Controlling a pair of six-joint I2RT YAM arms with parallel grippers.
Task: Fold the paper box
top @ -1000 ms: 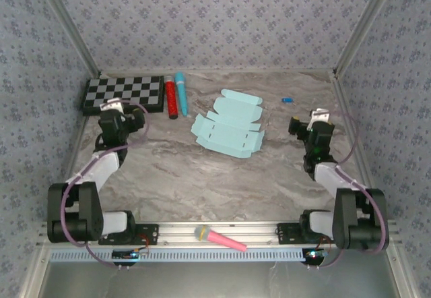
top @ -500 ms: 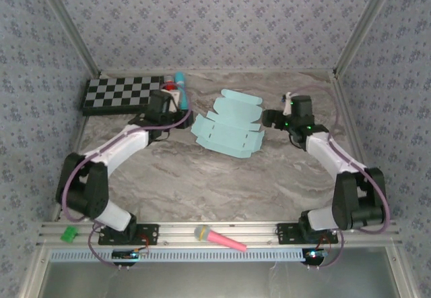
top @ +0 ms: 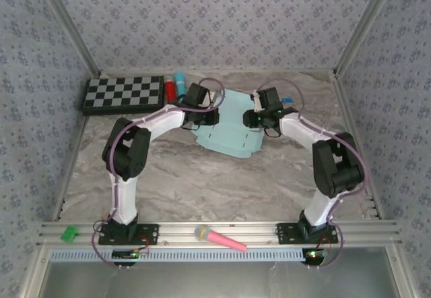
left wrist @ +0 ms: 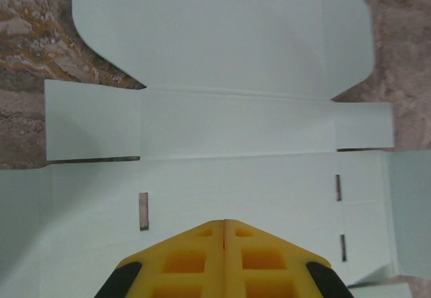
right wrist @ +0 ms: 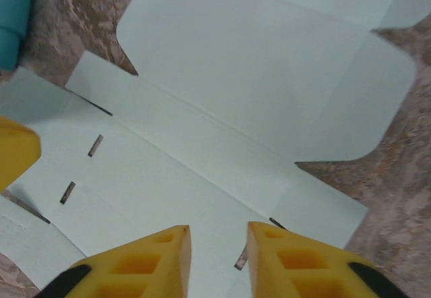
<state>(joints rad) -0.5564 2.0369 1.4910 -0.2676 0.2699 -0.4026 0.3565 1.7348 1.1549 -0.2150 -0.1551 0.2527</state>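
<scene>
The paper box point(top: 229, 126) is a flat pale aqua die-cut sheet lying unfolded on the marble table, its flaps and slots spread out point(left wrist: 236, 116) point(right wrist: 256, 89). My left gripper point(top: 214, 112) hovers over the sheet's left part, its yellow jaws pressed together with nothing between them point(left wrist: 224, 222). Over the sheet's right part my right gripper point(top: 254, 116) stands open, a gap between its yellow fingers and only the card below point(right wrist: 219, 234). The left gripper's yellow tip point(right wrist: 13, 153) shows at the left edge of the right wrist view.
A checkerboard point(top: 124, 94) lies at the back left, with a red marker point(top: 170, 87) and a turquoise marker point(top: 179, 80) point(right wrist: 13, 15) beside it. A small blue piece point(top: 287, 100) sits at the back right. A pink and yellow microphone toy point(top: 219, 238) rests on the front rail.
Both arms have swung inward from the table's sides and now reach over the sheet from left and right. The sheet itself has not moved.
</scene>
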